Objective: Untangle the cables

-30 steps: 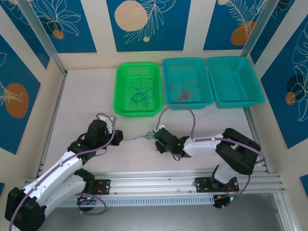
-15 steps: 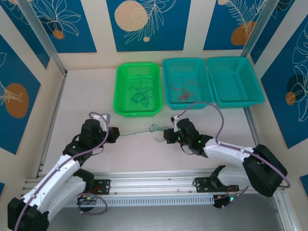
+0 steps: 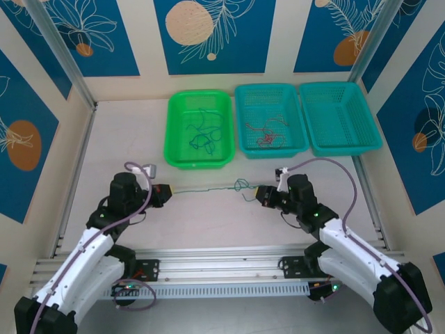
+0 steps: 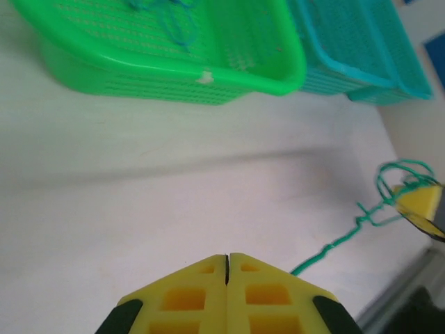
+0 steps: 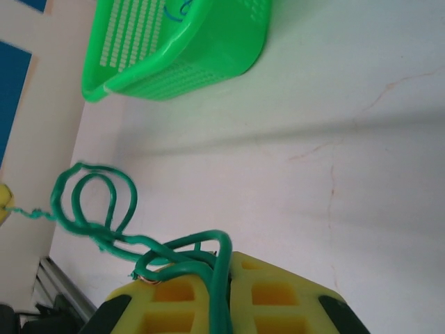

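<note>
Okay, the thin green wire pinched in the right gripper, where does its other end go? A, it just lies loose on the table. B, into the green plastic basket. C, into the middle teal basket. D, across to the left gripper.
D: the thin green wire runs from the right gripper straight across to the closed left gripper, well short of the green plastic basket.

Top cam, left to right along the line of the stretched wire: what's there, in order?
left gripper → green cable, straight run and then its loops → right gripper
</note>
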